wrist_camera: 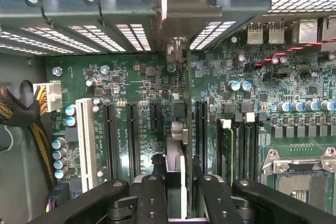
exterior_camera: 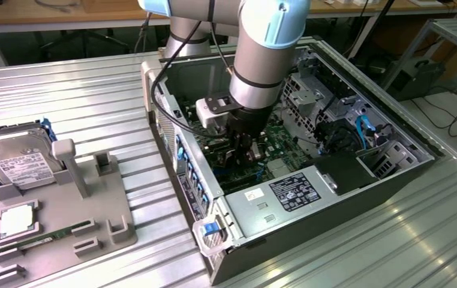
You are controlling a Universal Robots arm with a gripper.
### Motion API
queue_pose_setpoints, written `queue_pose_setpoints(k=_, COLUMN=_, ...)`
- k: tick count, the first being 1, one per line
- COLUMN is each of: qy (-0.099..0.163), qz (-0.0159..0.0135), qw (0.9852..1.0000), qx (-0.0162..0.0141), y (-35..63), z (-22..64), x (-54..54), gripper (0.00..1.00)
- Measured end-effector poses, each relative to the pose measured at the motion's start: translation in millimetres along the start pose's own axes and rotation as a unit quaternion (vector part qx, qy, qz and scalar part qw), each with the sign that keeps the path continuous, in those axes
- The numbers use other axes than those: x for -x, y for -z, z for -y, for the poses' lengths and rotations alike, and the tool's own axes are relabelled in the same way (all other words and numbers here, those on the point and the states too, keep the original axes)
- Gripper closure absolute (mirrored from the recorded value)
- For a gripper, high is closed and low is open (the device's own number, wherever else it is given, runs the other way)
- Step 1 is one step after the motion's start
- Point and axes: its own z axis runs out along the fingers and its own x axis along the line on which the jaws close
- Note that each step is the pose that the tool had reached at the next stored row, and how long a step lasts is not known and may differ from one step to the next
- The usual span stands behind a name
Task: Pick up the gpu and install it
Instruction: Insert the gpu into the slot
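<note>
Black gripper (wrist_camera: 176, 192) fingers (wrist_camera: 149, 198) sit nearest the wrist camera, closed on the gpu (wrist_camera: 176, 129), which they hold edge-on so its lower edge lines up with a slot. Beneath lies the motherboard (wrist_camera: 136, 82), my landmark: the open computer case (exterior_camera: 420, 162) surrounds it, the card stands upright above its middle, and its silver bracket (wrist_camera: 184, 3) reaches the rear vents beyond the board's far edge (seating looks underway, not finished).

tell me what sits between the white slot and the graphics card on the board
Between the white slot and the graphics card, the wrist view shows three black slots, two long, one short.
</note>
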Motion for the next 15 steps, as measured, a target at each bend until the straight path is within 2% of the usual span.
queue_pose_setpoints(k=1, qy=0.0, qz=0.0004, qw=1.0, qx=-0.0001, y=-1.6, z=-1.3, x=0.0, gripper=0.72)
queue_pose_setpoints(k=3, qy=0.0, qz=-0.0007, qw=1.0, qx=0.0001, y=-4.3, z=-4.5, x=-0.5, gripper=0.72)
queue_pose_setpoints(k=8, qy=0.0, qz=0.0004, qw=1.0, qx=0.0, y=-6.6, z=-5.1, x=-0.2, gripper=0.72)
queue_pose_setpoints(k=9, qy=0.0, qz=0.0014, qw=1.0, qx=-0.0005, y=-7.1, z=-5.0, x=0.0, gripper=0.72)
queue_pose_setpoints(k=10, qy=0.0, qz=0.0021, qw=1.0, qx=-0.0023, y=-7.9, z=-5.2, x=0.2, gripper=0.71)
queue_pose_setpoints(k=12, qy=0.0, qz=0.0007, qw=1.0, qx=-0.004, y=-3.4, z=-4.9, x=-0.1, gripper=0.71)
queue_pose_setpoints(k=13, qy=0.0, qz=0.0005, qw=1.0, qx=-0.0049, y=-0.1, z=-4.9, x=0.0, gripper=0.65)
queue_pose_setpoints(k=15, qy=0.0, qz=0.0008, qw=1.0, qx=-0.0065, y=7.6, z=-4.7, x=0.1, gripper=0.65)
